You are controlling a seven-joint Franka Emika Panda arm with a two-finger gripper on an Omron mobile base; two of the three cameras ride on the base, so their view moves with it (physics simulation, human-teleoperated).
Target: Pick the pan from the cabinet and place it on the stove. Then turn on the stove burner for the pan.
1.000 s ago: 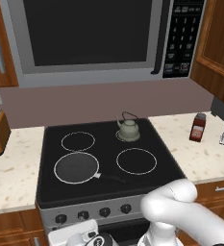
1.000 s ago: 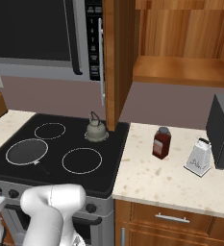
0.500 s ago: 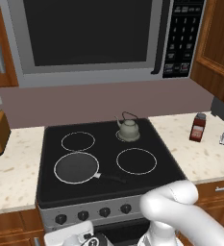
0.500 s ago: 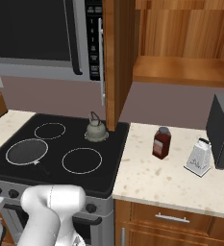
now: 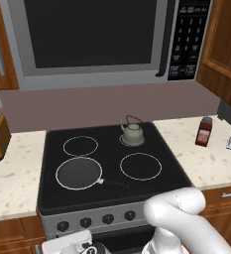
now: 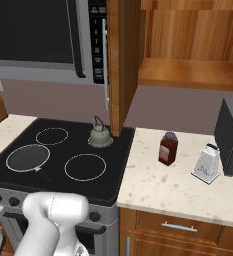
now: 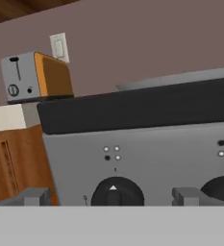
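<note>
Hovering low before the steel stove front, the two-finger gripper (image 7: 111, 197) stands wide open and empty, its tips flanking a round black knob (image 7: 117, 191). Above, the flat dark-grey frying pan (image 5: 79, 173) sits on the black glass cooktop's (image 5: 151, 140) large front-left burner ring (image 5: 60, 164), near a small grey kettle (image 5: 132, 133).

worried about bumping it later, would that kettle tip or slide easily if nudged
The kettle looks squat with a wide base, so it would probably slide rather than tip. It sits on the stove, whose glass looks smooth, so little friction seems likely. Its thin wire handle stands upright on top; a push up there would likely tilt it more than one at the body.
</note>
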